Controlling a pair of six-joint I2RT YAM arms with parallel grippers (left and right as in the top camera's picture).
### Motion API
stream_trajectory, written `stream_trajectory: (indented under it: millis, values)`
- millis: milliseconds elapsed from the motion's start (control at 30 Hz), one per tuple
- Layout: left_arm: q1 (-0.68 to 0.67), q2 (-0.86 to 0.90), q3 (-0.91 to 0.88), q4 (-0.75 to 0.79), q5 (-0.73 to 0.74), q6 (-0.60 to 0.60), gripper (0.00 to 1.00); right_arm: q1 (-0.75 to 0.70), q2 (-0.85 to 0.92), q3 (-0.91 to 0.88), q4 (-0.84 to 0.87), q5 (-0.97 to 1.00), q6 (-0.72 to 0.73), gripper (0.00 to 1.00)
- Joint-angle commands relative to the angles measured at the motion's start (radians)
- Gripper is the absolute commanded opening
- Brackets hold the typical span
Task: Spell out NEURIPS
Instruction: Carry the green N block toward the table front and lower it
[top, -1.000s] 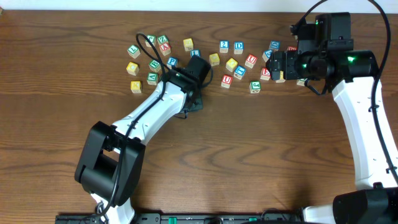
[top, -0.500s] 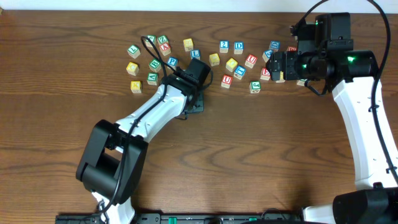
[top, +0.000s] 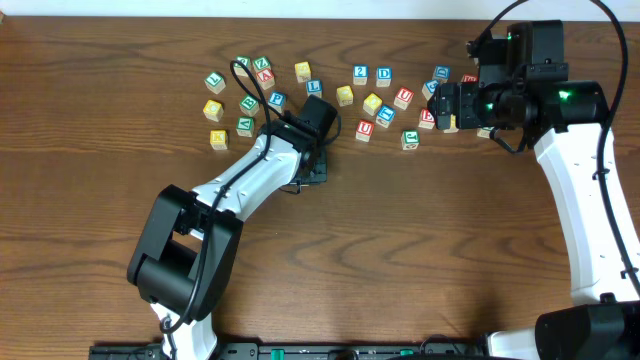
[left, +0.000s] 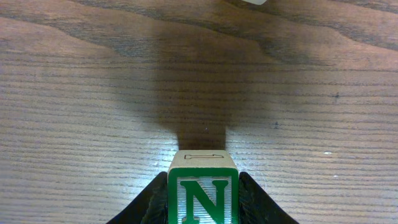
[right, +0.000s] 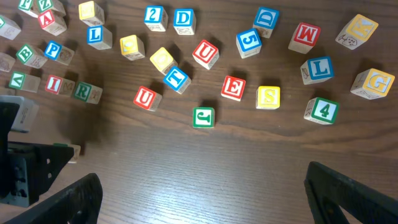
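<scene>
My left gripper (top: 311, 172) (left: 203, 190) is shut on a wooden block with a green N (left: 203, 196) and holds it low over bare table, just in front of the block scatter. My right gripper (top: 441, 106) (right: 202, 198) is open and empty above the right part of the scatter. Loose letter blocks in the right wrist view include a red U (right: 206, 53), a second red U (right: 145, 98), a red E (right: 233, 87), a yellow S (right: 268, 97), a red I (right: 55, 84), a green R (right: 83, 91) and a blue P (right: 53, 51).
Several other blocks lie in a band along the far side of the table (top: 420, 230), among them a green J (right: 203, 116), a green 4 (right: 323, 110), a blue L (right: 319, 68) and a yellow G (right: 372, 83). My left arm (right: 25, 168) shows at the right wrist view's left edge.
My left arm has lowered slightly with the N block in its grip. The right arm has not moved.
</scene>
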Motion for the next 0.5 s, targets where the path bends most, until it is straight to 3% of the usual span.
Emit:
stream_trajectory:
  millis: [0, 467]
  values:
    - [0.004, 0.025, -0.003, 0.000, 0.004, 0.017, 0.33, 0.008, 0.001, 0.012, -0.001, 0.003, 0.002, 0.99]
    - [0.006, 0.026, -0.003, -0.024, 0.043, 0.021, 0.33, 0.008, 0.001, 0.012, -0.003, 0.003, 0.002, 0.99]
